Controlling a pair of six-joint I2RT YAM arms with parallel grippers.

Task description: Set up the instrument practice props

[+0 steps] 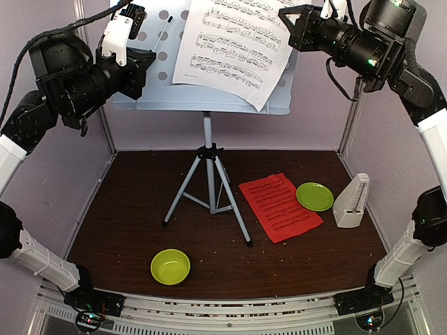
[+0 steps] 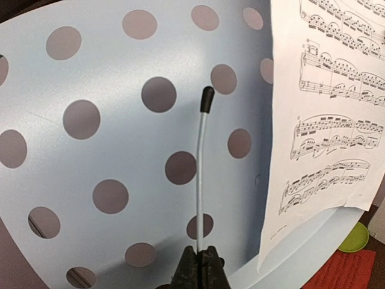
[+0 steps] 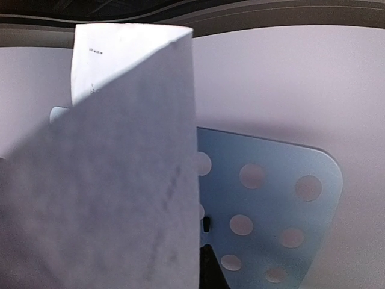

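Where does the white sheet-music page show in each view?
Top external: white sheet-music page at upper centre, tilted.
Left wrist: right edge, printed side.
Right wrist: left foreground, back side.
Shared landmark: perforated stand desk.

We see a dark tabletop (image 1: 126, 209) bearing the tripod legs (image 1: 208, 199) of the music stand (image 1: 207, 136) mid-frame. To their right are a red sheet-music page (image 1: 279, 206), a green plate (image 1: 314, 196) and an upright metronome (image 1: 351, 201). A green bowl (image 1: 170, 266) sits lower left.
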